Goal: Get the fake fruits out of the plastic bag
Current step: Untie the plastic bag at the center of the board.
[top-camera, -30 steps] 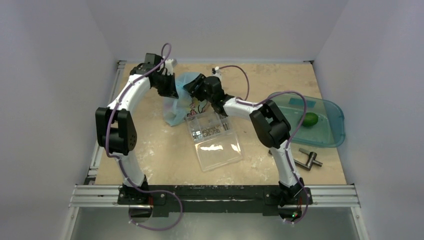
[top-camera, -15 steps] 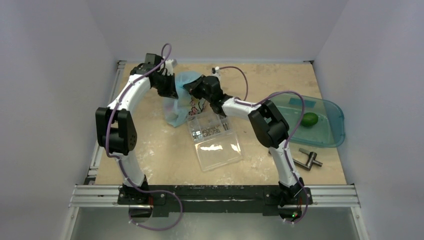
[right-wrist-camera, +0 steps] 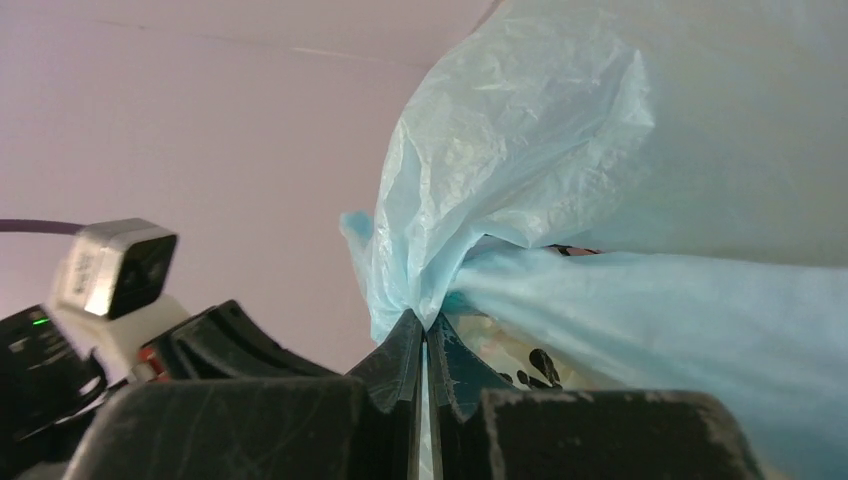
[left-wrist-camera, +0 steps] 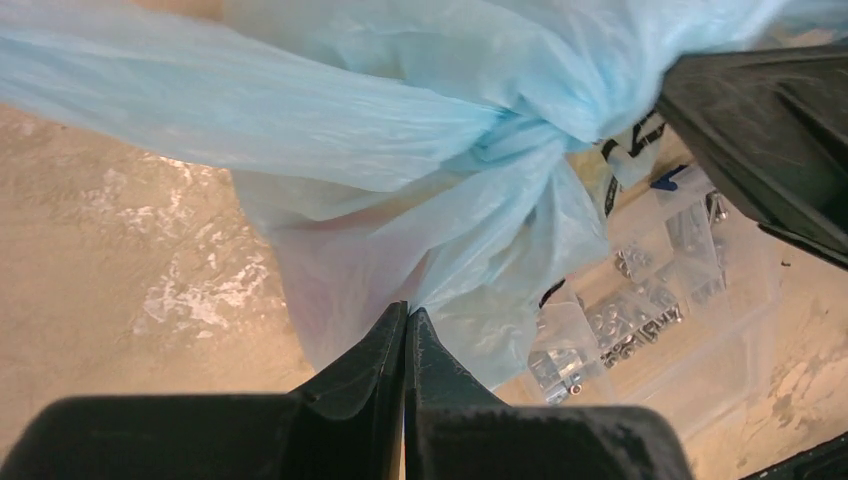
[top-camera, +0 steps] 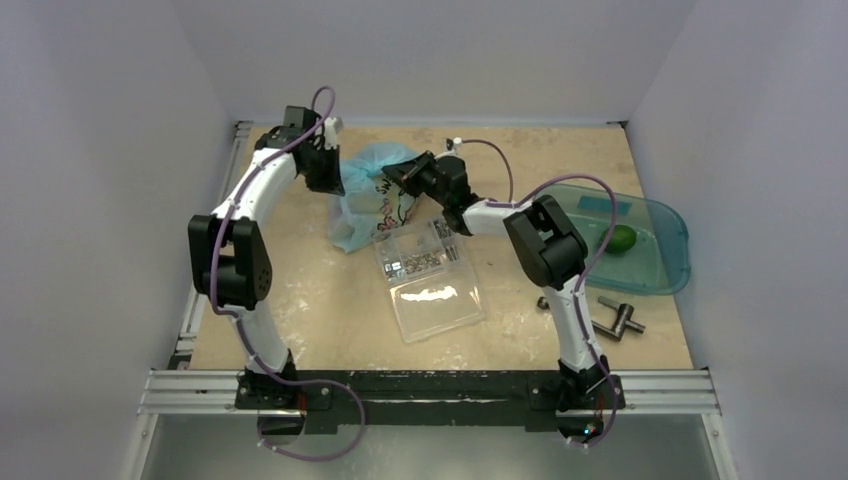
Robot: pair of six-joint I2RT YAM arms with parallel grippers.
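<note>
The light-blue plastic bag [top-camera: 365,190] is stretched between my two grippers at the back of the table, its lower part lying on the table. My left gripper [top-camera: 333,185] is shut on the bag's left edge; in the left wrist view its jaws [left-wrist-camera: 405,315] pinch the blue film [left-wrist-camera: 420,180]. My right gripper [top-camera: 392,172] is shut on the bag's right edge, with crinkled plastic [right-wrist-camera: 520,150] bunched at the jaw tips [right-wrist-camera: 427,325]. One green fake fruit [top-camera: 621,238] lies in the teal tray [top-camera: 660,280]. Any fruits inside the bag are hidden.
A clear plastic box [top-camera: 428,275] with small metal parts lies just in front of the bag, also in the left wrist view [left-wrist-camera: 640,310]. A dark metal T-shaped tool [top-camera: 610,318] rests near the right arm. White walls enclose the table.
My right gripper has shut on the bag's edge and pulled it right and up, away from the left gripper. The bag is now spread wider. The left arm shifted slightly left.
</note>
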